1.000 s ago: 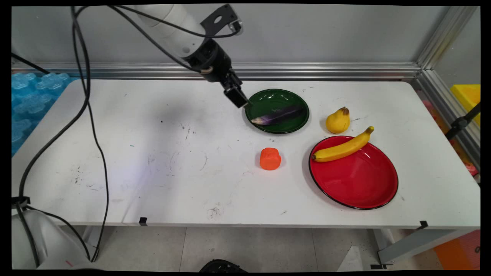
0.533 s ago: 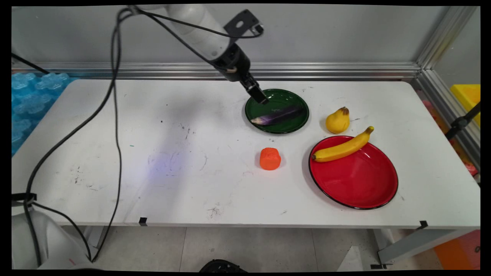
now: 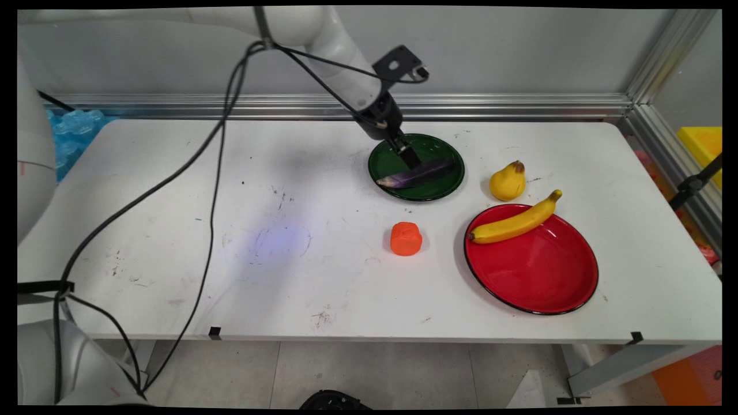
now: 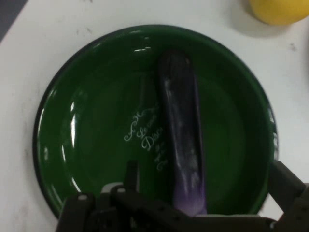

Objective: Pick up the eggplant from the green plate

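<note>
A purple eggplant [image 3: 418, 174] lies across a dark green plate [image 3: 439, 147] at the table's back middle. My black gripper [image 3: 410, 160] hangs just above the plate, over the eggplant's middle. In the hand view the eggplant [image 4: 181, 125] runs lengthwise up the green plate [image 4: 87, 121]. The gripper [image 4: 210, 186] is open there, one finger on each side of the eggplant's near end, and holds nothing.
A yellow pear [image 3: 507, 181] stands right of the green plate, its edge showing in the hand view [image 4: 280, 9]. A banana [image 3: 516, 222] rests on the red plate's [image 3: 536, 271] far rim. An orange fruit-shaped piece [image 3: 406, 239] sits in front of the green plate.
The arm has swung right and down, taking the gripper from the green plate's left rim to above the eggplant. Nothing on the table has moved.
</note>
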Action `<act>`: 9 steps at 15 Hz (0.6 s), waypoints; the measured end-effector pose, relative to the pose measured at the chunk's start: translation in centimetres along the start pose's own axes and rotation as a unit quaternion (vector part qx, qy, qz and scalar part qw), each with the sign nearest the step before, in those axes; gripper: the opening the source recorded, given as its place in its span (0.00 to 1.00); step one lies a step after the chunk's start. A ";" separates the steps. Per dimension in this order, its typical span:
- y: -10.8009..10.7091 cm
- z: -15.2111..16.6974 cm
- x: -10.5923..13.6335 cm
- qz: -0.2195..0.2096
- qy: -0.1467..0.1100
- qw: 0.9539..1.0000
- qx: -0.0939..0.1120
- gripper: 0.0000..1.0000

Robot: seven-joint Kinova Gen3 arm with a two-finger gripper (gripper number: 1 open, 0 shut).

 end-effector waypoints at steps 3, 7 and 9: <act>0.1 2.6 0.7 0.001 -0.019 1.000 0.002 1.00; 0.2 5.1 1.2 0.002 -0.037 0.999 0.007 1.00; 0.3 6.1 1.4 0.003 -0.045 0.999 0.009 1.00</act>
